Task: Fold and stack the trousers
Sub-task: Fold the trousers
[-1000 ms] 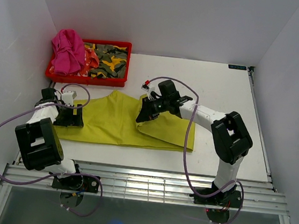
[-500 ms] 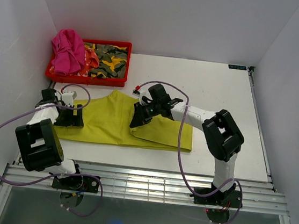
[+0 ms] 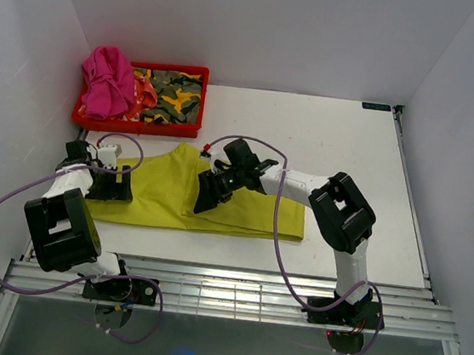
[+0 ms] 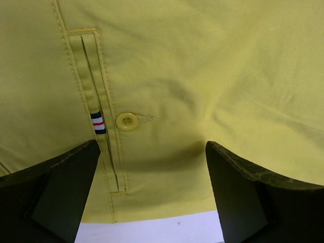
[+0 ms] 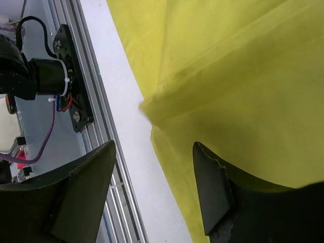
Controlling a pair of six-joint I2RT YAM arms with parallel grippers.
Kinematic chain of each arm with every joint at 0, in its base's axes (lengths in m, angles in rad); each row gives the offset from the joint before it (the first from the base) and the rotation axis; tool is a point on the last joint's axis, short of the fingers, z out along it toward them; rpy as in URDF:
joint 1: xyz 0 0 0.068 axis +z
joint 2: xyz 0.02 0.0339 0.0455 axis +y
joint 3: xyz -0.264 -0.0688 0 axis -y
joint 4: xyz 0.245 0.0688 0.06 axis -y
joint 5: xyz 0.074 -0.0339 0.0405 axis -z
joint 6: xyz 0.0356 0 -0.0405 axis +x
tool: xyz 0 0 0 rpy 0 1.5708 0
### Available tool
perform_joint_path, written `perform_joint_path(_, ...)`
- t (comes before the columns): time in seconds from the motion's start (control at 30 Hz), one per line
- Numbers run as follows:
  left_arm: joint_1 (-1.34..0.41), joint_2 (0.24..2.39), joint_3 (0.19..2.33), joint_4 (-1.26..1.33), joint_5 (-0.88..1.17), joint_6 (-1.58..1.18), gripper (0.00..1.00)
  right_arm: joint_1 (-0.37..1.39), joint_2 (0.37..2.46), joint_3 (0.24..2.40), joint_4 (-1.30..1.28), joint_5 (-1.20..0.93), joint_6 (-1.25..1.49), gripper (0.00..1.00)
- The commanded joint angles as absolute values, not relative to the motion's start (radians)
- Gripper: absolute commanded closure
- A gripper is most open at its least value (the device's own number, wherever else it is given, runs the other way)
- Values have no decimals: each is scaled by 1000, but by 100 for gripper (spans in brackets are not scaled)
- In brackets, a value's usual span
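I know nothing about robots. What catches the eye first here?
Lime yellow-green trousers lie partly folded across the near left of the table, with the left gripper open over their pocket end and the right gripper open over the folded edge. Behind them, a red bin in the far left corner holds a pink garment and camouflage cloth.

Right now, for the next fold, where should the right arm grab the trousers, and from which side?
Probably the folded edge at the right end of the trousers, coming in low from the right. The cloth is doubled and straight there, with bare table beside it, so a jaw can slide under.
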State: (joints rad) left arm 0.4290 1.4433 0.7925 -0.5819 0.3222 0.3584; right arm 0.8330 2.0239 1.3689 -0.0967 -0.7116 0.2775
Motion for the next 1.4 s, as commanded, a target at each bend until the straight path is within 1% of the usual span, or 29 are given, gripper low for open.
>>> perform_joint_path(0.0,433,1428,787,-655,331,367,2,845,1948,1353,-113,-732,238,31)
perform_joint_path(0.07,433,1402,816,-681,347,379,2,844,1909,1342,-155,-706,174,30)
perform_joint_path(0.17,433,1375,864,-731,376,403,2,824,1838,1322,-241,-684,100,30)
perform_joint_path(0.27,433,1321,905,-774,417,429,2,761,1745,1283,-299,-684,65,31)
perform_joint_path(0.37,433,1270,933,-817,474,456,2,658,1669,1204,-348,-722,32,32)
perform_joint_path(0.4,433,1261,939,-825,491,457,2,599,1657,1169,-366,-735,6,32)
perform_joint_path(0.5,433,1243,946,-851,567,453,2,496,1637,1129,-469,-753,-95,32)
perform_joint_path(0.57,433,1261,950,-871,632,454,2,438,1649,1098,-550,-750,-173,32)
perform_joint_path(0.67,433,1308,962,-879,658,433,2,373,1690,1075,-635,-736,-242,32)
perform_joint_path(0.73,433,1330,971,-879,660,425,2,348,1718,1066,-659,-707,-273,33)
perform_joint_path(0.87,433,1367,973,-848,641,405,2,287,1814,1077,-730,-657,-304,36)
perform_joint_path(0.97,433,1388,960,-815,585,384,2,249,1819,1077,-738,-579,-320,39)
perform_joint_path(1.1,433,1430,939,-782,535,370,3,222,1784,1084,-785,-508,-365,40)
perform_joint_path(1.37,433,1445,937,-755,563,350,4,196,1637,1088,-885,-364,-391,39)
